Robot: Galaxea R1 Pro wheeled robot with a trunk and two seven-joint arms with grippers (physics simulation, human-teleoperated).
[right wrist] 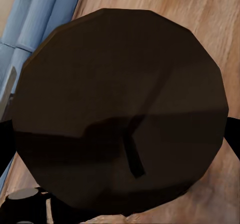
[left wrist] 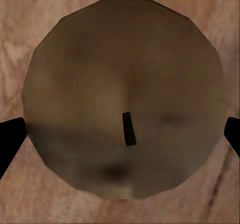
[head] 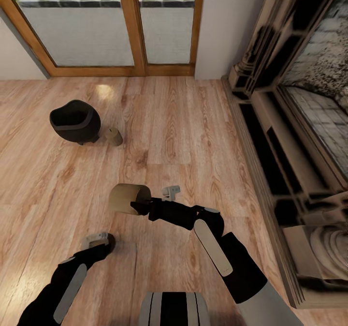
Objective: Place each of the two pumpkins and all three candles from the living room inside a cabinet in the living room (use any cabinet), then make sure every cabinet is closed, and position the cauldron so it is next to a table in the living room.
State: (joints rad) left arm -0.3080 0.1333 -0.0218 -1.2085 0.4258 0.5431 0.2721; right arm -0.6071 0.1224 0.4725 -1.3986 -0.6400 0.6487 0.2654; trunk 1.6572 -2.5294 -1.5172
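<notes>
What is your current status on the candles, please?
Right gripper shut on a candle, held sideways. Left gripper over a second candle, grip unclear. Third candle on floor beside cauldron. Nothing blocking.

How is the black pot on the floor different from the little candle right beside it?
The cauldron is black; the candle is beige. The cauldron is much bigger than the candle. The cauldron is hollow with an open mouth; the candle is a solid little cylinder. Both sit on the wood floor, close together.
</notes>
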